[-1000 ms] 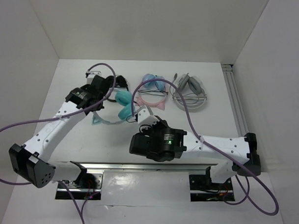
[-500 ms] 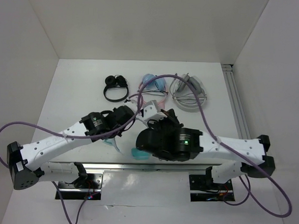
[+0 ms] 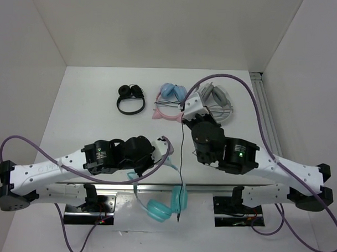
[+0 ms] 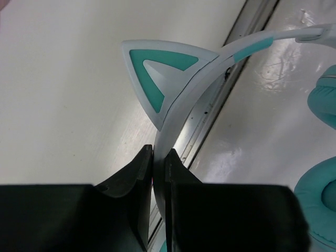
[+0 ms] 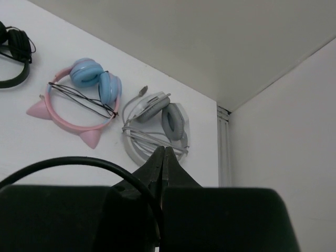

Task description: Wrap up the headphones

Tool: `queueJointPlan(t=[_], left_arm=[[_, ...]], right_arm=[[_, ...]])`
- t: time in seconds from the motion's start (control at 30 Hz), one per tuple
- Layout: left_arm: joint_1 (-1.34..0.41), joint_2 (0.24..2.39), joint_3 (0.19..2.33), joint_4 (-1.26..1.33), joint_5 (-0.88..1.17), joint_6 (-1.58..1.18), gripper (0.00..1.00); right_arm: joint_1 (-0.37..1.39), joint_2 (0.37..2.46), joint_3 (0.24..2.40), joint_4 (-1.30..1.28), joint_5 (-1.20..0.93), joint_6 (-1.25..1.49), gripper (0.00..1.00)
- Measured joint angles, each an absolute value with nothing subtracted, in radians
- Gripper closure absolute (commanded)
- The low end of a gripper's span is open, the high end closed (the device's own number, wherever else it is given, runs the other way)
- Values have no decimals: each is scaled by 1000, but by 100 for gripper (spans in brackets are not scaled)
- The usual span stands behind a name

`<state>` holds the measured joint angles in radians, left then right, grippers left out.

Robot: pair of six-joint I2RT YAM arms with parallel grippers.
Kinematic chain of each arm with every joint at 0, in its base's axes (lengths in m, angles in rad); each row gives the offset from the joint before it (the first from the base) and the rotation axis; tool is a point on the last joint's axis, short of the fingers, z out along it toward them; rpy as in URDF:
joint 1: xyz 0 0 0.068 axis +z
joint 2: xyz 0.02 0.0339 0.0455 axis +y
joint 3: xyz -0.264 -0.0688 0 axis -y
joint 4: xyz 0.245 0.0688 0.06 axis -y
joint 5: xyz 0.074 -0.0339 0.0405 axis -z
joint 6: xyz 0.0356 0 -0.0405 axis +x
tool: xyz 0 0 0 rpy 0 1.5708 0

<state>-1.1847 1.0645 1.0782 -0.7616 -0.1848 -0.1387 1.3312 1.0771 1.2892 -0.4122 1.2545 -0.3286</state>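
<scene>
Grip is in place at both ends of the work. The left gripper (image 4: 159, 157) has its jaws closed tight on the white headband (image 4: 252, 47) of the teal headphones (image 3: 157, 209), just below one cat ear (image 4: 157, 71). Holding the rigid band instead of a soft cup appears meant to keep the set steady. The headphones are held above the metal rail at the near edge of the worktop (image 3: 91, 118), with the ear cups (image 4: 323, 107) hanging free. This position is judged to leave room for the cable to pass around them.

The right gripper (image 5: 164, 157) has its jaws shut with the thin black cable (image 3: 182, 154) pinched between them. The cable runs in a straight line from there toward the ear cups, and its end dangles just beside them. The arms appear set apart to draw the cable out before winding.

Three other sets lie at the far side, well apart from the work: a black pair (image 3: 131, 97), a pink-banded pair (image 5: 79, 100) with its cable across the band, and a grey-white headset (image 5: 157, 126) over coiled cable.

No brand, label or writing is legible in any view.
</scene>
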Motion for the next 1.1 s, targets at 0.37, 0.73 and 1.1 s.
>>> queueJointPlan(t=[0.37, 0.73, 1.1], left_arm=[[-1186, 1065, 1092, -755, -57, -120, 100], [-1185, 850, 1243, -739, -50, -113, 100], [-1184, 818, 1262, -771, -122, -147, 100]], right_arm=[[1128, 1206, 1254, -407, 1069, -281, 100], [939, 1328, 1245, -420, 875, -170, 100], [875, 1334, 1230, -408, 780, -116, 100]])
